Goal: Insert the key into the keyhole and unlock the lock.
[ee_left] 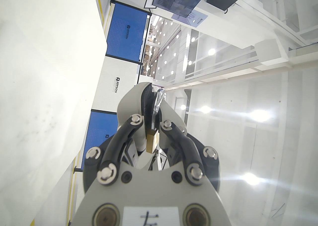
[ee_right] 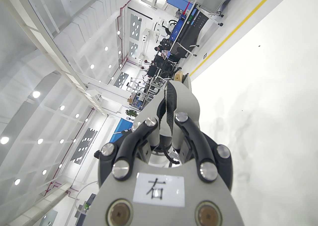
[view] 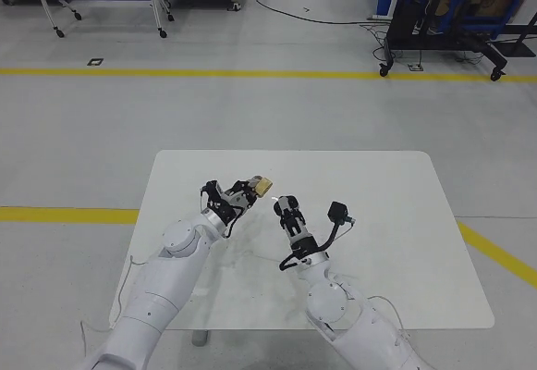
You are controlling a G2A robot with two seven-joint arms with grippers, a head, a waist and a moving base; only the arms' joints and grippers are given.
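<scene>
Left gripper (view: 247, 191) (ee_left: 154, 99) is clamped on the lock (view: 262, 186) (ee_left: 152, 141), held above the table (view: 397, 185) near its middle. The brass body sticks out past the fingertips, with its long axis running near-left to far-right and its free end pointing far-right. Right gripper (view: 284, 205) (ee_right: 171, 88) is just right of the lock and apart from it, fingers pressed together. A key likely sits between them.

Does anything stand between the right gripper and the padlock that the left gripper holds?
Only a small bright sliver, likely the key's tip, does. In the top view, only this sliver and a bare strip of the white rectangular table show between the right gripper, its fingers shut, and the small brass padlock clamped in the left gripper.
</scene>
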